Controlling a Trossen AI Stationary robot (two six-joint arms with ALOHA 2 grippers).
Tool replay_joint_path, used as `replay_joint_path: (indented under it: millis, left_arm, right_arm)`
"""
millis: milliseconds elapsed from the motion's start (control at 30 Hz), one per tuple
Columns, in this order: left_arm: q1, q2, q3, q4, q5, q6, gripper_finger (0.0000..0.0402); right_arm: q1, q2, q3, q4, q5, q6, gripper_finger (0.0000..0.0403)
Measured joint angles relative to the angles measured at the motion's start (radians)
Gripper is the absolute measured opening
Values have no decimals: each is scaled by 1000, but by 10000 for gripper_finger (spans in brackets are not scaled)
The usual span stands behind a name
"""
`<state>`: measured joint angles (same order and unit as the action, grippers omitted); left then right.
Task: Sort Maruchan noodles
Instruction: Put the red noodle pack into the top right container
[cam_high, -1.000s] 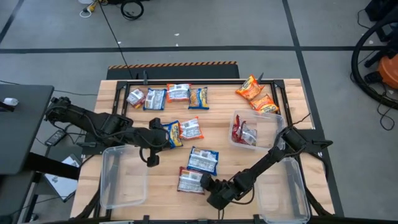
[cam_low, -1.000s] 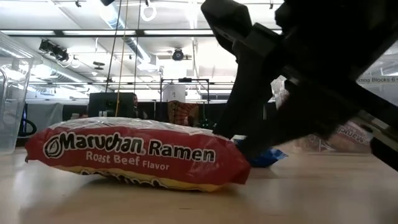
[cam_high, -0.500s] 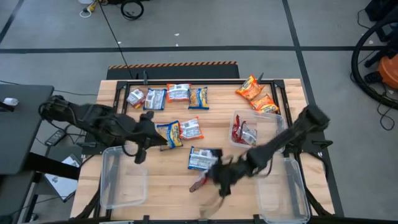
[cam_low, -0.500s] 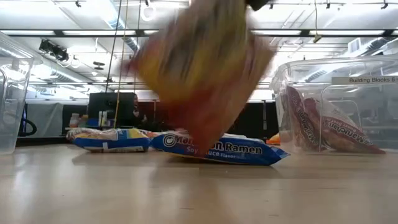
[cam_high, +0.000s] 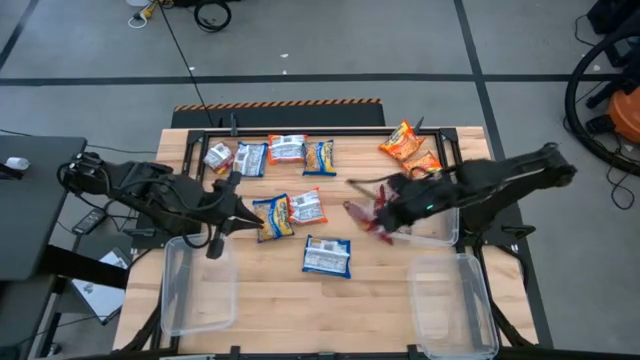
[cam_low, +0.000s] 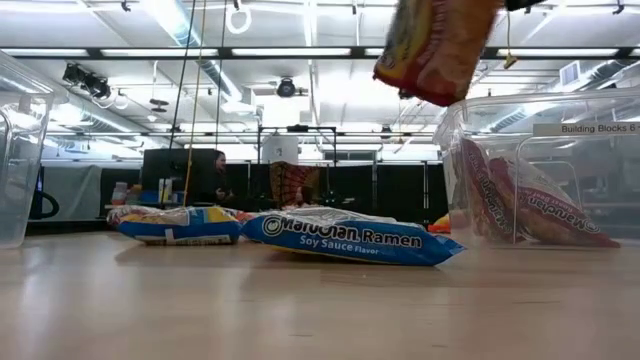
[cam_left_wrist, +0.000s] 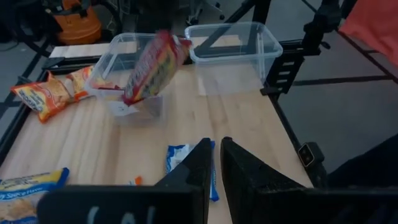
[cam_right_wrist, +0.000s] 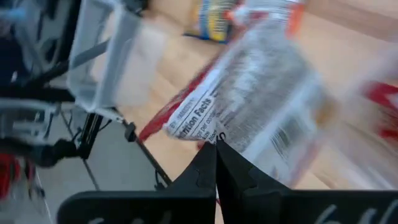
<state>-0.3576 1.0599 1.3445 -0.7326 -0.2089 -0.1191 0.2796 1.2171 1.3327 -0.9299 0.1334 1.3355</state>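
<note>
A crinkly red plastic packet (cam_high: 372, 214) is being pinched by its edge in the fully closed right claw (cam_high: 392, 213), hanging limp in the air just beside the clear, rigid rectangular bin (cam_high: 437, 196). Below the claw, a flat blue packet (cam_high: 327, 256) is lying on the pale wooden bench (cam_high: 260, 300). The left claw (cam_high: 240, 209) is being held nearly closed, empty, beside a yellow-and-blue packet (cam_high: 272, 216).
</note>
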Motion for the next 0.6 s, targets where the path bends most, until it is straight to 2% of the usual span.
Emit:
replay_joint_path:
  millis: [233,433,600]
  left_arm:
    - [0,0,0,0,0,11,41]
    - [1,0,0,1,0,11,41]
    - [0,0,0,1,0,8,41]
  right_arm:
    - [-42,-198,0,-221,62,171,2]
    - [-71,-303,-4,-521,79,359,2]
    - [-96,-370,-69,-543,69,442,2]
